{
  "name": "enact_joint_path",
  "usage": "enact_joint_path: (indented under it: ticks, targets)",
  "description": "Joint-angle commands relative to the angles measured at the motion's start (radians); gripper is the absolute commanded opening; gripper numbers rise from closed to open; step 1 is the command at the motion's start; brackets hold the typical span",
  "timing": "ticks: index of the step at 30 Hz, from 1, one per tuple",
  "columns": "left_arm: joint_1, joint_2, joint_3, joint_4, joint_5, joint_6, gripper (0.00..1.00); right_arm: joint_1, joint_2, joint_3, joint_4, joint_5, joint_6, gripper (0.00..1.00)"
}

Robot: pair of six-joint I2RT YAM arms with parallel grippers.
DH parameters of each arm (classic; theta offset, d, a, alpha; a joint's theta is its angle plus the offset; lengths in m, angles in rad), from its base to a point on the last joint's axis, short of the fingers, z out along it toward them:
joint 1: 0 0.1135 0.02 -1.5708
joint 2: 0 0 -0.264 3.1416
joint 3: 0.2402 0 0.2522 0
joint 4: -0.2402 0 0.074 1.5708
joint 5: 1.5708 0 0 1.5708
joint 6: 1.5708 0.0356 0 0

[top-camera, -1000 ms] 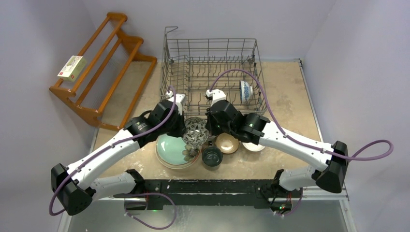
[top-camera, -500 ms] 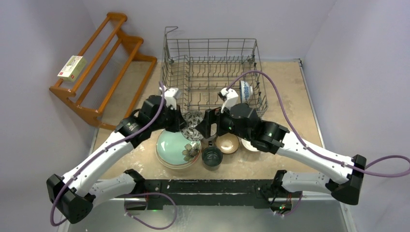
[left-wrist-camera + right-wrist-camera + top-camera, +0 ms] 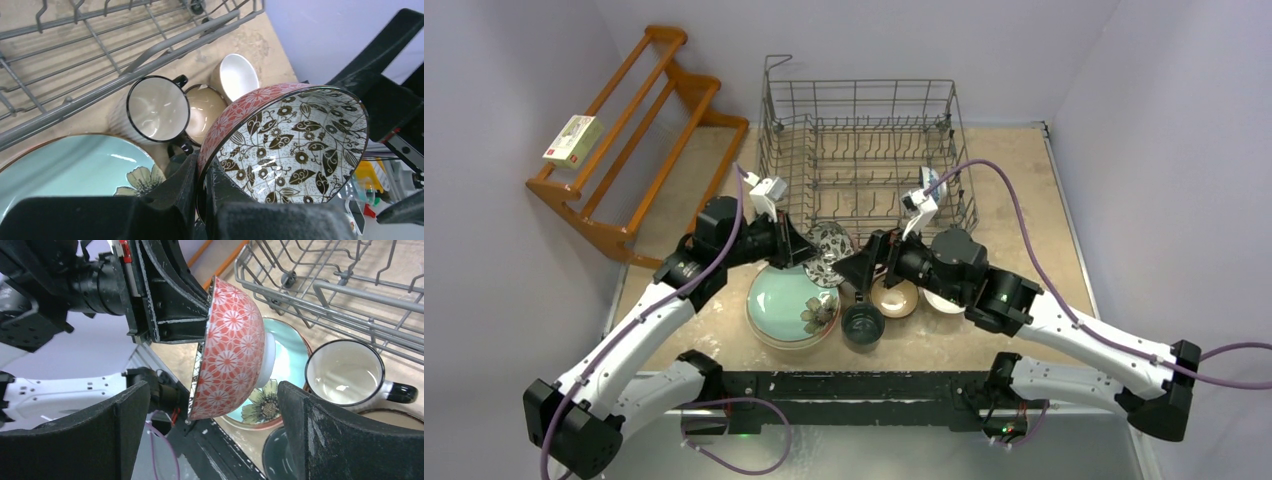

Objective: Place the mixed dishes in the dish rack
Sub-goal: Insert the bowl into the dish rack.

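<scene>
Item count, all views
1 dish rack [image 3: 864, 100], 1 mint plate [image 3: 779, 300], 3 bowls: red patterned bowl [image 3: 230, 350], beige bowl [image 3: 894, 297], blue-and-white bowl; 2 mugs: white mug [image 3: 157, 107], dark mug [image 3: 862, 322]; 1 small white vessel [image 3: 236, 75], cup or bowl unclear; 1 wooden shelf [image 3: 594, 228], 1 box [image 3: 573, 140]; 2 arms: left arm [image 3: 634, 330], right arm [image 3: 1074, 320]

The top camera looks down from high up, far off, and sees the whole table [image 3: 1024, 180]. The two wrist cameras sit very close. They face each other, and both see the red bowl [image 3: 285, 145], the white mug [image 3: 157, 107] and the rack [image 3: 100, 87].
</scene>
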Motion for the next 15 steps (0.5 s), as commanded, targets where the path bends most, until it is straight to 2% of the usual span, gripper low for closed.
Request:
enact_joint_path:
  ticks: [1, 8, 15]
  targets:
    - [0.015, -0.051, -0.004, 0.173, 0.094, -0.056, 0.00, -0.002, -0.049, -0.039, 0.117, 0.030, 0.076, 0.99]
    - [0.017, -0.079, -0.051, 0.276, 0.136, -0.117, 0.00, -0.003, -0.076, -0.089, 0.204, 0.001, 0.119, 0.99]
    - [0.019, -0.086, -0.088, 0.359, 0.151, -0.169, 0.00, -0.003, -0.099, -0.116, 0.280, -0.026, 0.144, 0.94]
